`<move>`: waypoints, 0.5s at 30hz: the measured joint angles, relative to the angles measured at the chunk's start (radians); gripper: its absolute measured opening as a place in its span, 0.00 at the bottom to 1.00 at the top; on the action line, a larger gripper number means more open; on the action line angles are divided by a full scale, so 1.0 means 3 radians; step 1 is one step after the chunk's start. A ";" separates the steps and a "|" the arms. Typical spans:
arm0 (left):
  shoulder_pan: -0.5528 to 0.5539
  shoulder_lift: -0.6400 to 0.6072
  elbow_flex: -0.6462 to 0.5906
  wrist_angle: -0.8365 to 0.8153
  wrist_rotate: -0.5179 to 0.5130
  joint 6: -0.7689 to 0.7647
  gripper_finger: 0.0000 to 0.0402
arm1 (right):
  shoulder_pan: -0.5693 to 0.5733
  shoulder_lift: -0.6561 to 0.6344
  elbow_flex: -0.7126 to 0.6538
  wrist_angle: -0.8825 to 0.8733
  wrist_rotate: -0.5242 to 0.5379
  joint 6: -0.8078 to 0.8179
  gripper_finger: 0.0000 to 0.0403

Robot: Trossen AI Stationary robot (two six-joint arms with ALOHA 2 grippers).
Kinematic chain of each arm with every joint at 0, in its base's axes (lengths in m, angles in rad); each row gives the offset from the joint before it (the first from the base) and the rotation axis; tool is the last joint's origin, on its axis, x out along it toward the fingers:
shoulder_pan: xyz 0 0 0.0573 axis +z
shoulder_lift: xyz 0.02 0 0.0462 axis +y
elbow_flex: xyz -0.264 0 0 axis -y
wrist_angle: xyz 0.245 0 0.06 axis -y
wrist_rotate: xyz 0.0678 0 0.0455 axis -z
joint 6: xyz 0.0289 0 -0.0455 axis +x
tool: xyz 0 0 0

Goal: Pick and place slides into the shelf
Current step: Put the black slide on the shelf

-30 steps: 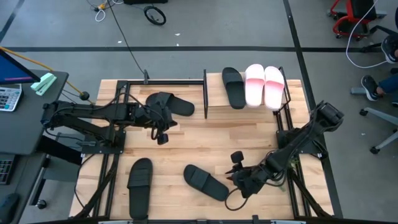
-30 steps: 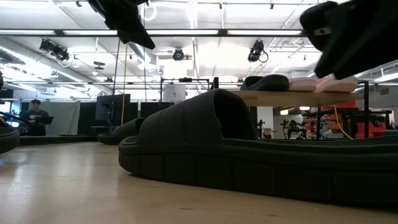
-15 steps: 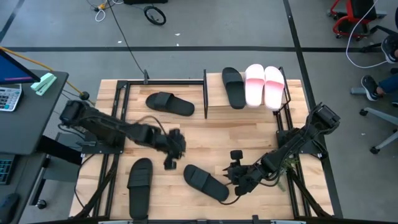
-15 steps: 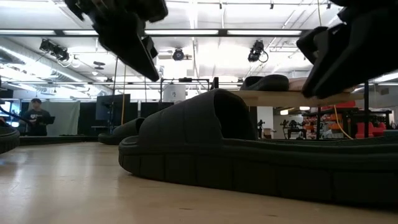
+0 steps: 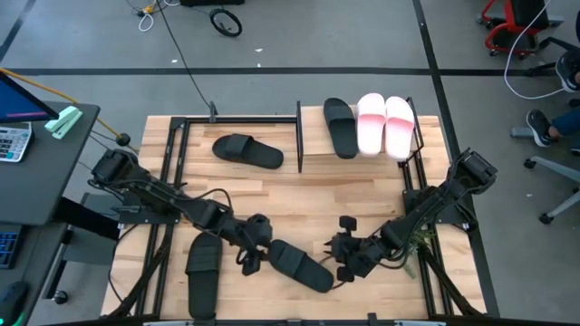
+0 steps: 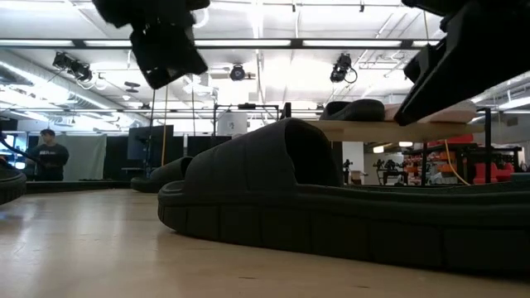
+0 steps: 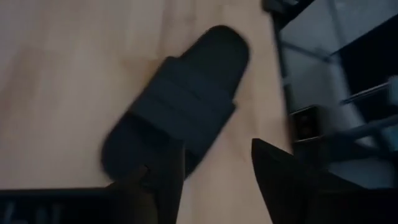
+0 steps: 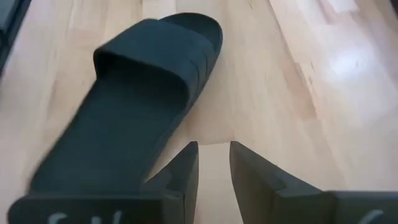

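Slide at the near left: we see one black slide (image 5: 203, 273) lying loose on the tabletop (image 5: 299, 195), still to be shelved.
Left gripper: we find the left gripper (image 5: 254, 253) well above the table, just beside the end of the middle slide; in its wrist view the two fingers (image 7: 163, 175) stand spread with nothing between them.
Far-left slide: we count a black slide (image 5: 247, 150) on the table beside the shelf, not on its boards as far as we can tell.
Middle slide: a black slide (image 5: 301, 264) lies between both grippers, unheld; we judge it the next to go.
Right gripper: the right gripper (image 5: 337, 256) sits near that slide's other end, jaws parted a little and holding nothing.
Shelf: on the shelf (image 5: 314, 157) we see one black slide (image 5: 341, 126) and two pink slides (image 5: 387, 125).
Progress: by our count three are placed and three remain.
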 joint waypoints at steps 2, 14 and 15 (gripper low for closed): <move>0.0008 0.0068 0.0004 0.0119 0.0106 -0.0159 0.50 | 0.0001 0.0000 0.0000 0.0002 -0.0004 0.0195 0.24; 0.0145 0.0760 -0.0002 0.0602 0.0123 -0.0734 0.59 | 0.0006 0.0000 0.0000 0.0003 0.0000 0.0946 0.24; 0.0171 0.0767 -0.0001 0.0623 0.0123 -0.0755 0.59 | 0.0006 0.0000 0.0000 0.0003 0.0010 0.1013 0.24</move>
